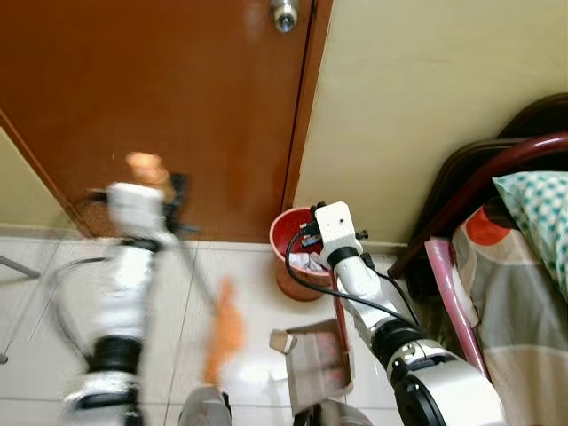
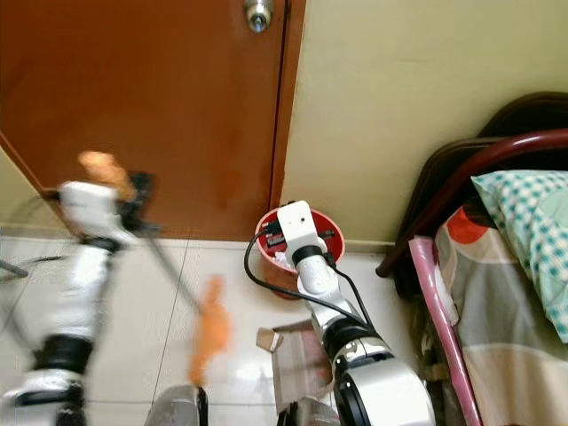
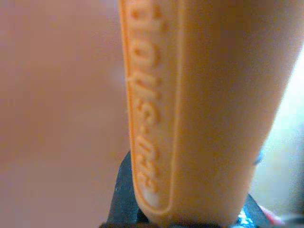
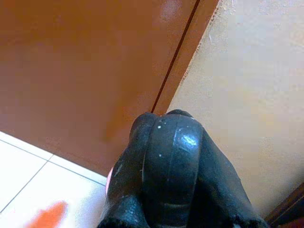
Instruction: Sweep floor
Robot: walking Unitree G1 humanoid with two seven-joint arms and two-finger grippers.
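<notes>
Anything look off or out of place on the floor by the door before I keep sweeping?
Not that I can see: the dustpan is on the white tiles, just short of the red bin by the door frame. The left gripper holds the orange broom, blurred in motion. Nothing looks spilled.

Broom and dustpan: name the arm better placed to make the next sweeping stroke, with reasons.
Left. The left gripper holds the orange broom, its head on the tiles beside the dustpan. The right gripper is shut, apparently on the dustpan's handle, near the red bin.
</notes>
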